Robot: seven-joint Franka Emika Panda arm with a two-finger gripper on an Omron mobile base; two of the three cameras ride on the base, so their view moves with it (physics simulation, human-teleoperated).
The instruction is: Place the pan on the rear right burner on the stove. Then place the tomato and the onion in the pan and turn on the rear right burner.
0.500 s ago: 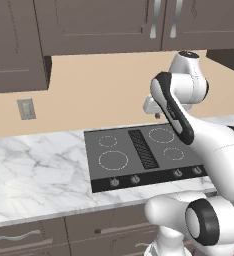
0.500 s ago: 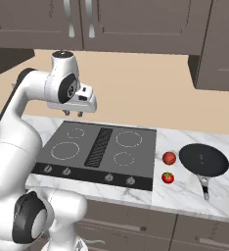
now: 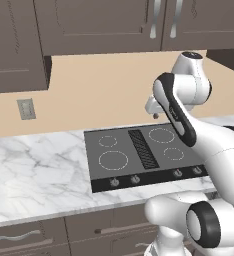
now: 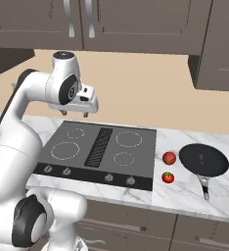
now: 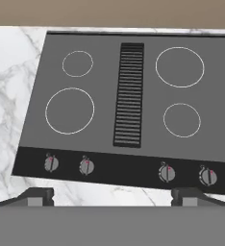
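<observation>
Black and shallow, the pan (image 4: 203,160) sits on the marble counter (image 4: 185,196) at the stove's (image 4: 102,147) three o'clock, well apart from the cooktop, its short handle (image 4: 204,188) pointing toward six o'clock at the counter's front edge. Between pan and stove lie the onion (image 4: 169,158), toward the wall, and the tomato (image 4: 168,177), just in front of it, both clear of the pan. The rear right burner (image 5: 180,67) stands bare at the cooktop's one o'clock, across the vent grille (image 5: 130,94) from the two left rings. The pan looks rigid and fairly weighty, with a thin rim that probably offers fingers little purchase; the handle appears the soundest hold, though a grip out at its end would likely let the bowl sag. Tomato and onion are small, round and smooth, apt to roll if nudged, and the tomato is probably the softer of the two, so a centred pinch seems wise. The gripper (image 4: 74,113) hangs high above the stove's left side, pointing down at the cooktop; the hand view shows its fingertips (image 5: 37,196) at the lower corners with the jaws spread wide, holding and touching nothing. No part of the task appears done; all four knobs (image 5: 167,173) along the front strip look untouched.
</observation>
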